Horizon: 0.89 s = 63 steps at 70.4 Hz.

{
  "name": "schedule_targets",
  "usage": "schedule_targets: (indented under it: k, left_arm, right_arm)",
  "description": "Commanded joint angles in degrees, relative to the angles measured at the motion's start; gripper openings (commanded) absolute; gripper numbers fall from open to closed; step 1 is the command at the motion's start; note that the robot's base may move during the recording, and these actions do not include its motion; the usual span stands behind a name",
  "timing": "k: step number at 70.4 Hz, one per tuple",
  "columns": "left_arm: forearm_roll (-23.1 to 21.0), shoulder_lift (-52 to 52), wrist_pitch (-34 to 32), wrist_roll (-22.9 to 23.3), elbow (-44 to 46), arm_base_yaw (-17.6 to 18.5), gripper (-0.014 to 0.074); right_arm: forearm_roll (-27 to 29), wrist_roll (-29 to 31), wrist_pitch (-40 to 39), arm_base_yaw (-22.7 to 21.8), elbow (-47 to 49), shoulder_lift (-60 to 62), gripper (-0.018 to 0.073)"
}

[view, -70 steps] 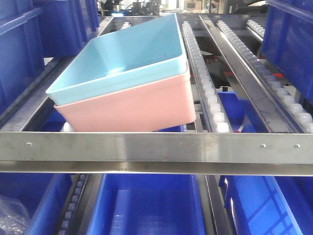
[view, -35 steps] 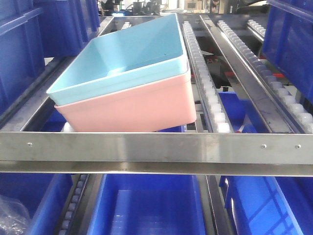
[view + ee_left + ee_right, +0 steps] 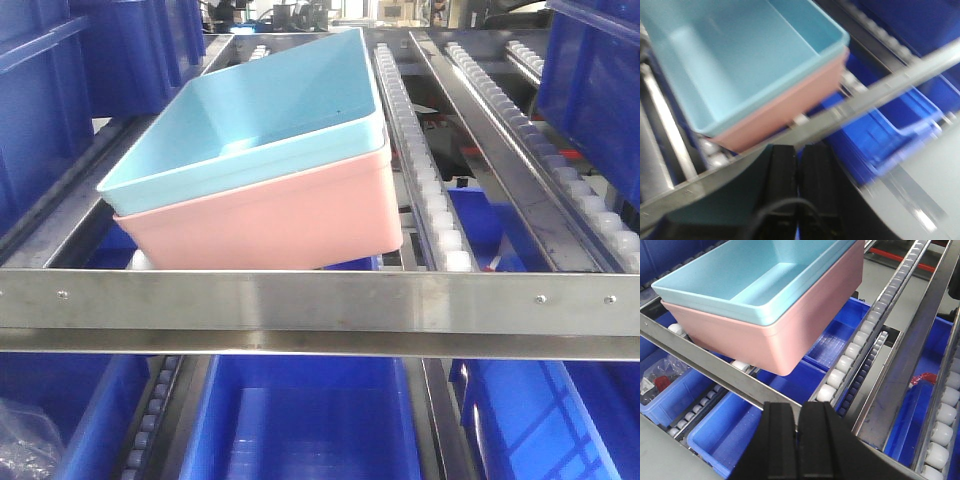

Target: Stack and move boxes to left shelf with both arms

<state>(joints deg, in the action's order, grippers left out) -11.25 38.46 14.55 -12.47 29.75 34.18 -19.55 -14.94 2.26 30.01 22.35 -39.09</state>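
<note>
The blue box (image 3: 270, 110) sits inside the pink box (image 3: 280, 215) on the shelf (image 3: 320, 300) behind its front bar, so the job looks done, and both the left gripper (image 3: 799, 172) and the right gripper (image 3: 798, 427) have fingers pressed together, holding nothing.

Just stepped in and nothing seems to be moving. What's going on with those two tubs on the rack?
The light blue tub is nested inside the pink tub, and the stack sits on the roller rails of the flow rack, just behind its front metal bar. Neither arm is holding it: the left gripper and right gripper are both shut and empty, on the near side of the bar. Dark blue crates sit on the level below.
</note>
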Motion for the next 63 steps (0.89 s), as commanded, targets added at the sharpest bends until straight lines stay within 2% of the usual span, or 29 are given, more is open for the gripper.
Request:
schedule_targets:
  k: [1,11,30,40,53,63]
  left_arm:
    - [-1.5,-2.9,-12.7,-1.5,-3.3,-2.6,-0.0008]
    - [-1.5,-11.3,-19.9,-1.5,-13.9,-9.6,-0.0008]
    - [-1.5,-30.5,-19.0,-1.5,-27.6,-23.6,-0.0008]
    - [-1.5,-37.7,-18.7,-1.4,-32.5,-29.8,-0.0008]
    - [-1.5,-40.0,-13.6,1.5,-33.1,-34.8,-0.0008]
    - [-1.7,-40.0,-13.6,1.5,-33.1,-35.5,-0.0008]
  right_arm:
    - [-0.9,0.0,-4.6,-0.2,1.6,0.4,0.0036]
    - [-0.9,0.0,-4.6,-0.2,1.6,0.4,0.0036]
    - [-0.9,0.0,-4.6,-0.2,1.6,0.4,0.0036]
    - [-0.9,0.0,-4.6,-0.2,1.6,0.4,0.0036]
    - [-0.9,0.0,-4.6,-0.2,1.6,0.4,0.0036]
    - [-0.9,0.0,-4.4,-0.2,1.6,0.4,0.0036]
